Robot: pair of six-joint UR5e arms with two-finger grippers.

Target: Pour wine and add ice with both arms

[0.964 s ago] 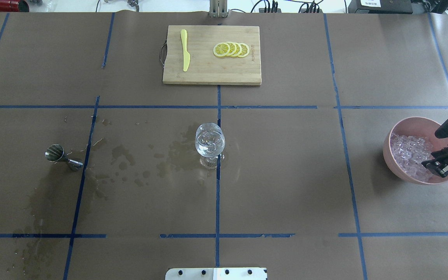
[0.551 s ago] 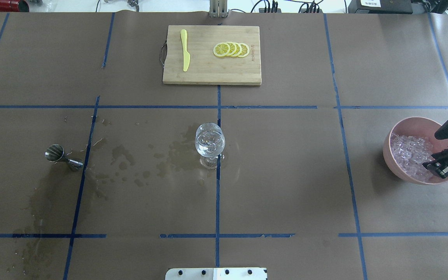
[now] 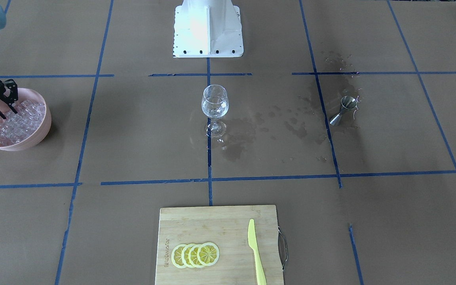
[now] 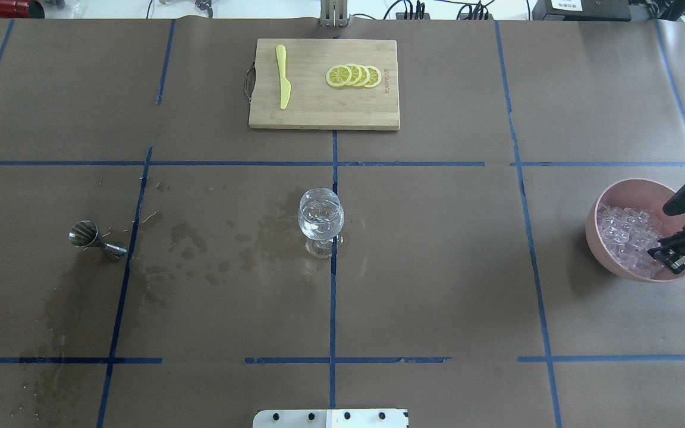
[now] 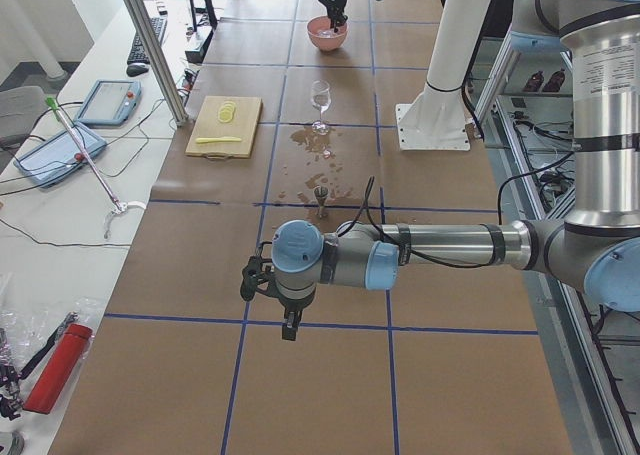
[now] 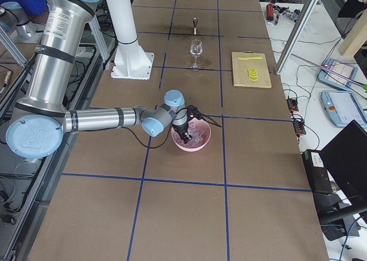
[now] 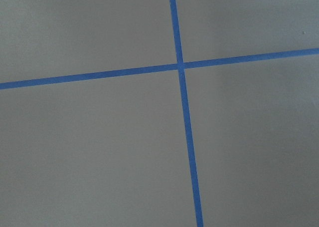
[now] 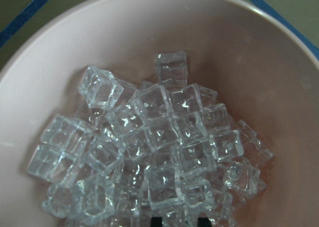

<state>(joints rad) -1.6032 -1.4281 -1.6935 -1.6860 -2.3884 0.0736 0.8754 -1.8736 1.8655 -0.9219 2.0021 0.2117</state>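
While it shows only in the left-end view, left gripper [image 5: 283,320]: it hangs at lower centre of that frame over bare brown paper. I cannot tell whether it is spread or pressed together.
Left wrist view: I see only brown paper and a cross of blue tape [image 7: 180,66].
Jigger: a small steel double-cone jigger [image 4: 99,242] stands upright at the overhead frame's left.
Stains: dark wet stains [image 4: 271,235] spread between the jigger and frame centre.
Glass: a clear stemmed wine glass [image 4: 320,215] stands upright at centre, with glinting cubes inside.
Wine: I cannot make out clear liquid apart from those cubes.
Board: a rectangular bamboo cutting board [image 4: 319,110] sits at top centre. It carries a yellow plastic knife [image 4: 283,77] and a row of overlapping lemon slices [image 4: 354,76].
Bowl: a round pink bowl [image 4: 628,185] sits at the right edge.
Ice [image 4: 625,235]: a heap of small clear cubes fills the bowl.
Right gripper [image 4: 667,260]: it is tipped down into the heap. Its black fingertips [image 8: 156,221] stand a narrow gap apart, and I cannot tell whether they pinch a cube.
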